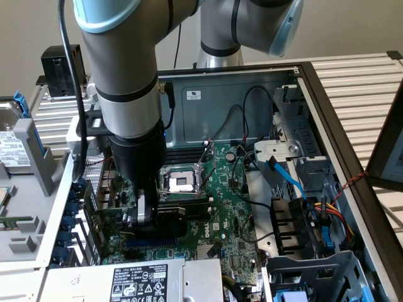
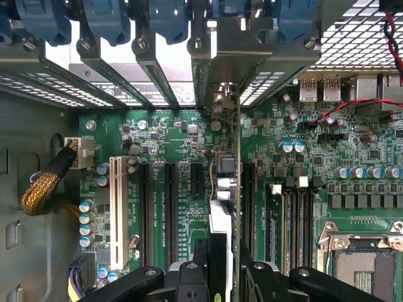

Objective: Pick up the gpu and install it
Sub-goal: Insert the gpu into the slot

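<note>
Gripper (image 1: 146, 217) down inside the open computer case (image 1: 327, 126), closed narrowly on the gpu (image 1: 176, 219). It hangs from the arm (image 1: 126, 75), which reaches in from above on the exterior view's left.

By my judgement the step in hand is the install itself. The pick-up is done, since the card is off the bench and low over the motherboard (image 1: 233, 207).

In the exterior view its black shroud sits just beside the CPU socket (image 1: 179, 182), on the side nearer the power supply (image 1: 138, 280).

The wrist view looks along the card edge-on. It stands upright among the long expansion slots (image 2: 169, 207), and its silver bracket end points toward the rear openings under the blue latches (image 2: 107, 19). Whether its bottom edge is already in a slot or just above one I cannot tell, as the card's own body hides the contact line.

Seating it would call for the edge connector to line up with the slot along its full length. The bracket must meet its rear opening, and the push must go straight down with no tilt. A skewed card could jam or scrape the parts near the slot.

Fingers (image 2: 189, 280) press on both flat faces of the card, with nothing else between them.
</note>
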Robot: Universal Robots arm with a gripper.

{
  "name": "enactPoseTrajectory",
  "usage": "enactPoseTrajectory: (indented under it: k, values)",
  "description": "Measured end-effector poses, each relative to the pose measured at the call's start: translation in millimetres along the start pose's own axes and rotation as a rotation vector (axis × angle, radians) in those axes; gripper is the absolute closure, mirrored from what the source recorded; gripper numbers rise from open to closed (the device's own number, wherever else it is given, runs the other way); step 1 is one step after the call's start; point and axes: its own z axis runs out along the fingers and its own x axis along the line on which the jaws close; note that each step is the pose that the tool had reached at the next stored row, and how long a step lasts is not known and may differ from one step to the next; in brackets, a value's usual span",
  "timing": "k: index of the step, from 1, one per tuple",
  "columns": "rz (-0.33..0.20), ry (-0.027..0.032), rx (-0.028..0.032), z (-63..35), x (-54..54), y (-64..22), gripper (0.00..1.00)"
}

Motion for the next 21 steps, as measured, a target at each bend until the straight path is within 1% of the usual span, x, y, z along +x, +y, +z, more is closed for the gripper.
enactPoseTrajectory:
  k: [5,13,21]
  values:
    - [0.000,-0.0001,-0.0009,0.1,-0.1,-2.9,0.72]
    - [-0.013,0.0001,-0.0038,0.0,-0.2,-3.1,0.72]
    - [-0.025,-0.0001,-0.0040,0.0,-0.2,-3.1,0.72]
